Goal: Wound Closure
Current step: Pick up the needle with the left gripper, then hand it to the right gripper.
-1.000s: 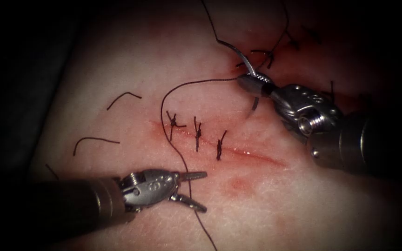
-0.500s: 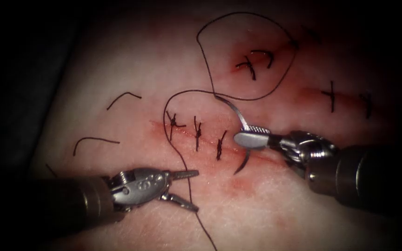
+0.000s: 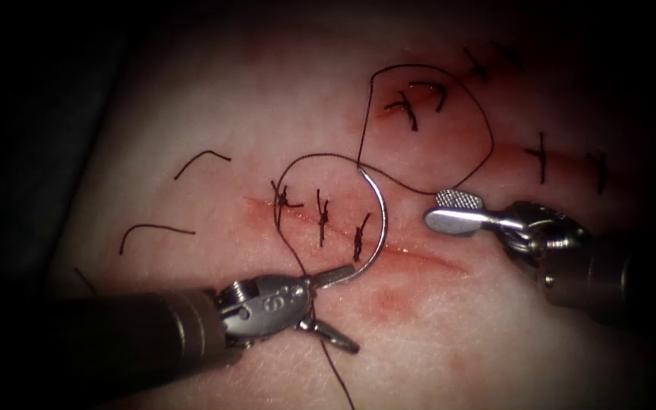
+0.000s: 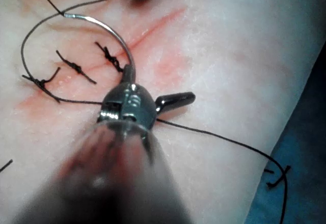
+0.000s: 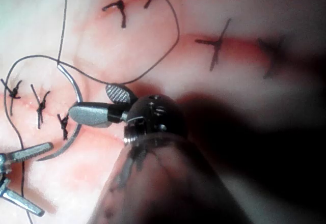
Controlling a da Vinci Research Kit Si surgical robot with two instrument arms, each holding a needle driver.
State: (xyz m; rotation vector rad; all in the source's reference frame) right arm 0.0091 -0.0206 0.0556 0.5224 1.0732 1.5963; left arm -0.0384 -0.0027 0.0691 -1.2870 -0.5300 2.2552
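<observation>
The jaws of the left tool (image 3: pixel 351 310) stand wide apart and clamp nothing; the upper one lies against the pointed end of the needle (image 3: pixel 383 220), the lower one angles away over bare tissue (image 3: pixel 495 342), and the thread (image 3: pixel 487 137) runs down between them. Whether the upper jaw truly touches the needle, I cannot tell. The jaws of the right tool (image 3: pixel 434 210) are parted a little and hold nothing, hovering just right of the needle and above the open part of the cut (image 3: pixel 427 260).

The needle lies free on the tissue, its curve bowing right across the cut just beside the last of three stitches (image 3: pixel 322 219), with its thread end up above the cut. From there the thread makes one loop around an older stitch behind and another leftward past the first stitch. Cut ends (image 3: pixel 153 228) lie well left.
</observation>
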